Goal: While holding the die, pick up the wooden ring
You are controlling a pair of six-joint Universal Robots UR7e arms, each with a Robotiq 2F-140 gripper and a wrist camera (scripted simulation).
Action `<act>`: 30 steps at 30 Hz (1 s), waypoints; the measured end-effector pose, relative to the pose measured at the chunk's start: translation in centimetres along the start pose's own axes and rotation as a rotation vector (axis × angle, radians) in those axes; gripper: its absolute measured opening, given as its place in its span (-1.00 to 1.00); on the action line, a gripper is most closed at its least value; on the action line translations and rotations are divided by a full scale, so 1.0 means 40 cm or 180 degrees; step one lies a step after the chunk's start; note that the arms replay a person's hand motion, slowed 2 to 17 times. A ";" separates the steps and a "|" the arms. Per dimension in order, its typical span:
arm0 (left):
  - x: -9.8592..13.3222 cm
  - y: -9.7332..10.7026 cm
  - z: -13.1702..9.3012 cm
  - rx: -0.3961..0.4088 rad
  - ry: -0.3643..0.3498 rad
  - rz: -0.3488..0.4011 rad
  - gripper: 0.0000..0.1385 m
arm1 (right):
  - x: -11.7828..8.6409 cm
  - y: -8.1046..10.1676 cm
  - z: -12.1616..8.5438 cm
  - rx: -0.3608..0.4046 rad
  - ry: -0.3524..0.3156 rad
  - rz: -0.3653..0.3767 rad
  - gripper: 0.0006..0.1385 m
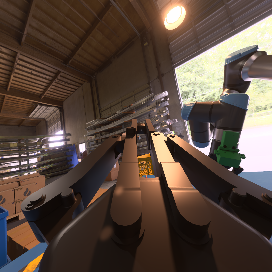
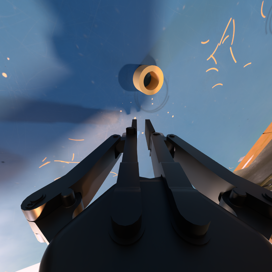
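A small dark die [image 1: 141,129], partly hidden, is pinched by the left gripper [image 1: 141,125]. The right gripper [image 2: 141,125] is seen nearly closed and empty, short of the wooden ring [image 2: 148,79] on the scratched blue table [image 2: 58,58]. Beyond, the other arm [image 1: 229,106] is cut off.

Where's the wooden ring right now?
In the right wrist view, the wooden ring lies alone on the scratched blue table, ahead of the right gripper and slightly to the right of its fingertips, not touching them.
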State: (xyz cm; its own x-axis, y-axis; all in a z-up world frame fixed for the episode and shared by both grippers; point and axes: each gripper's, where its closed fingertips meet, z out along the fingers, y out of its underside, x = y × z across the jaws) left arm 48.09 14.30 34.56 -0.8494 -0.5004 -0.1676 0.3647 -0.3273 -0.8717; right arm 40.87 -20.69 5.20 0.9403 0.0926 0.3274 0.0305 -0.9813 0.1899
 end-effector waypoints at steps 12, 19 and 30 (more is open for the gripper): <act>-0.001 0.013 0.004 -0.0046 -0.0003 -0.0002 -0.77 | 0.007 0.002 -0.002 0.0154 0.0040 0.0743 -0.45; -0.005 0.020 0.004 -0.0067 -0.0014 -0.0009 -0.77 | 0.008 -0.018 -0.020 0.0403 0.0075 0.1299 -0.33; -0.007 0.031 0.007 -0.0083 -0.0013 -0.0048 -0.77 | 0.006 -0.081 -0.064 0.1005 0.0170 0.2127 -0.32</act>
State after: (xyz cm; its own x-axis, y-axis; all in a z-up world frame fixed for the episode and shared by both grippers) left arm 48.90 13.82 33.65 -0.8533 -0.4987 -0.1524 0.3416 -0.3138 -0.8859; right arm 40.15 -17.07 7.02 0.7751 -0.5412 0.3262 -0.4389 -0.8325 -0.3382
